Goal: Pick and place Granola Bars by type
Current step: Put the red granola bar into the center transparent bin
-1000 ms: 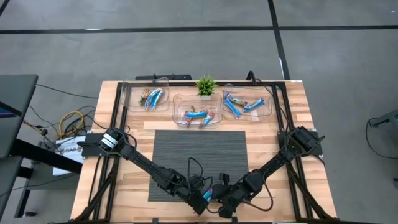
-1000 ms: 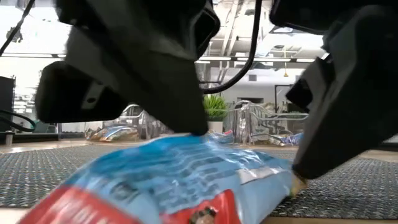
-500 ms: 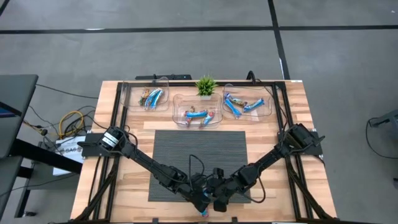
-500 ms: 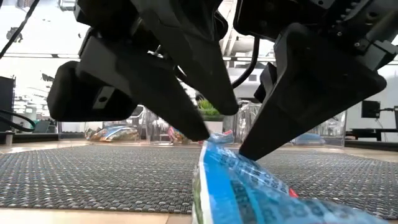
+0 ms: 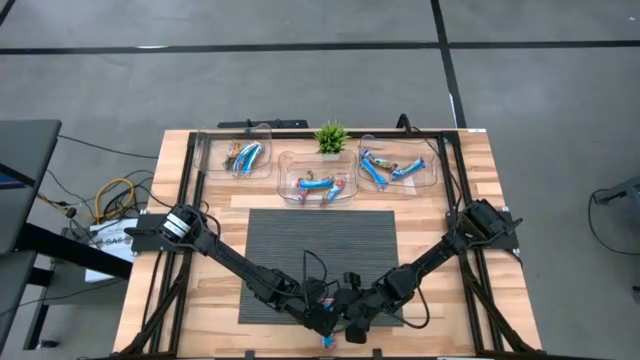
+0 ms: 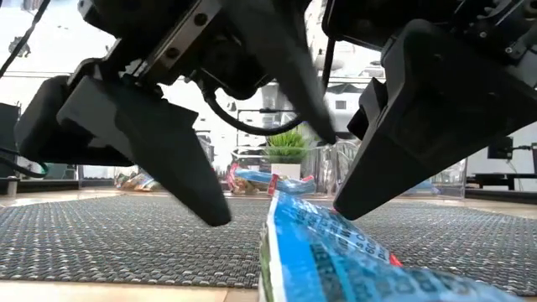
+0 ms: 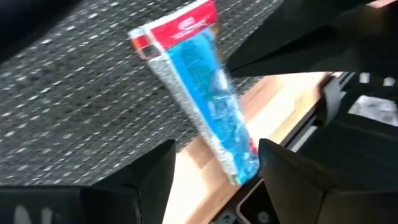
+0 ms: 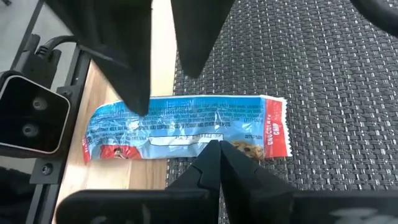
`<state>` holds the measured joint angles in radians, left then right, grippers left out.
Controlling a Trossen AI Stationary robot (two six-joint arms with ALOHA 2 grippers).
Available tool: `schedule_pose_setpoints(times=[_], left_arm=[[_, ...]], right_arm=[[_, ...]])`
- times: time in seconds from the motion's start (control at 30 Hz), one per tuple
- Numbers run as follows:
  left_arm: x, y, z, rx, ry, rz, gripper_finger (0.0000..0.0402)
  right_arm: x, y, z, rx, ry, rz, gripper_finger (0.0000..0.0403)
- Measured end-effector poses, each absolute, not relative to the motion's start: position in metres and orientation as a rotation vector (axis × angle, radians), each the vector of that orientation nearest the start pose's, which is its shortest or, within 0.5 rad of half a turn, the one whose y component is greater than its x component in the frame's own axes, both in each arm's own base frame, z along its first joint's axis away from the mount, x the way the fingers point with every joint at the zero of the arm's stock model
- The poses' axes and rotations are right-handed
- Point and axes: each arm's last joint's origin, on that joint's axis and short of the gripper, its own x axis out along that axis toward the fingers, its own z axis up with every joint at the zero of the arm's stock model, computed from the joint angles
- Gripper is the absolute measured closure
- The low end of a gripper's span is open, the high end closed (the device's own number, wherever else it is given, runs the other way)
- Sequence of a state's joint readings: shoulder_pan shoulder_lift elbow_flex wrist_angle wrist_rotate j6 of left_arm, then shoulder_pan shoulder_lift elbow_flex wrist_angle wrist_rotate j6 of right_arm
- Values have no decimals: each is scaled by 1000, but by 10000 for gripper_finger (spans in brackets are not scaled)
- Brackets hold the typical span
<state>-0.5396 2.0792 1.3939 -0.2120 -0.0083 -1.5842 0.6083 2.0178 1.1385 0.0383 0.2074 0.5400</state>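
Both grippers (image 5: 335, 322) crowd low over the blue bar (image 8: 186, 127)

I count three clear bins (image 5: 316, 177) along the far side of the table. The left one holds two bars (image 5: 243, 156), the middle one about three, the right one about four, though overlaps make those totals uncertain. One more blue granola bar (image 8: 186, 127) lies at the near mat edge. I see one potted plant (image 5: 330, 137), one mat (image 5: 320, 245) and two arms.
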Motion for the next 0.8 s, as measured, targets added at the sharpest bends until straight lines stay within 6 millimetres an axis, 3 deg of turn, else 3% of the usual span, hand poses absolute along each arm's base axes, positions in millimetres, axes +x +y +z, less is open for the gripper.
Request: schedule_pose_setpoints(times=[0.27,0.37,0.8], left_arm=[[395,-238,116,-1351,965,164,178],[394,-238,114,-1351,975,182,195],[385,-233,112,-1240,1024,290,390]], right_arm=[[333,223,120,157,845,162,402],[333,222,119,157,847,162,402],[334,222,120,161,848,164,402]])
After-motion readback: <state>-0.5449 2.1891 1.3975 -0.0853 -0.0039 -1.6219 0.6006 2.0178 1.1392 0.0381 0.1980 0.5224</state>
